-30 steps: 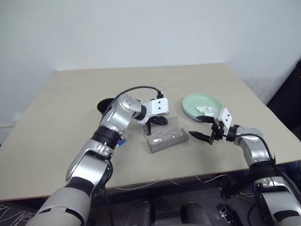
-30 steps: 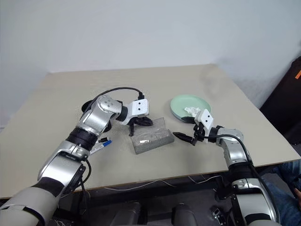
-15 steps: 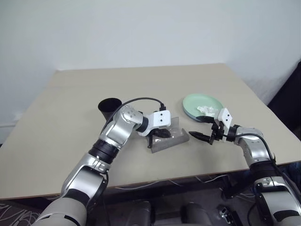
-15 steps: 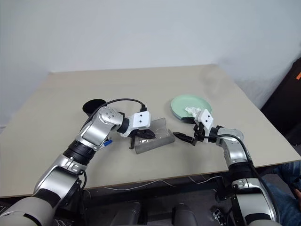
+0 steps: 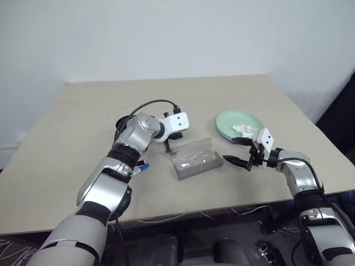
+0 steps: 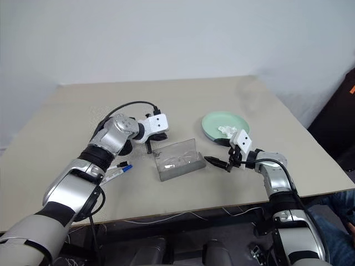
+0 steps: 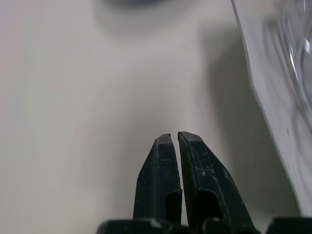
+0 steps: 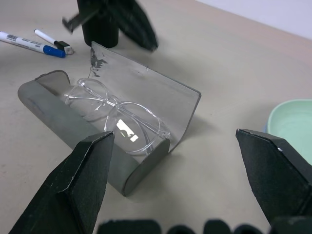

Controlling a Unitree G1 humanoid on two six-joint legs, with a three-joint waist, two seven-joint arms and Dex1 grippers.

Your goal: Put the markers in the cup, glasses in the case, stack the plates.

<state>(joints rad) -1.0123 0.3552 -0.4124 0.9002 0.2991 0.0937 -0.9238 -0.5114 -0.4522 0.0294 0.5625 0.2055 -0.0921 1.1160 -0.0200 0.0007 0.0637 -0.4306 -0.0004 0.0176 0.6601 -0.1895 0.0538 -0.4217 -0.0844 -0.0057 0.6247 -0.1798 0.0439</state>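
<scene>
Two markers [image 8: 34,43] lie on the bench [image 5: 83,111] to the left of the left pincer [image 6: 148,148], beside that arm, and the black cup [image 8: 100,29] stands just behind it. The left pincer is clenched on nothing, its tips just above the bench behind the case's [image 5: 195,164] raised lid. The case lies open between the two pincers, the glasses [image 8: 114,114] inside it. The right pincer [image 5: 240,154] is released, spread wide and empty, facing the case. Behind it sits the mint green plate [image 5: 239,123] with a white tissue wad [image 5: 243,129].
</scene>
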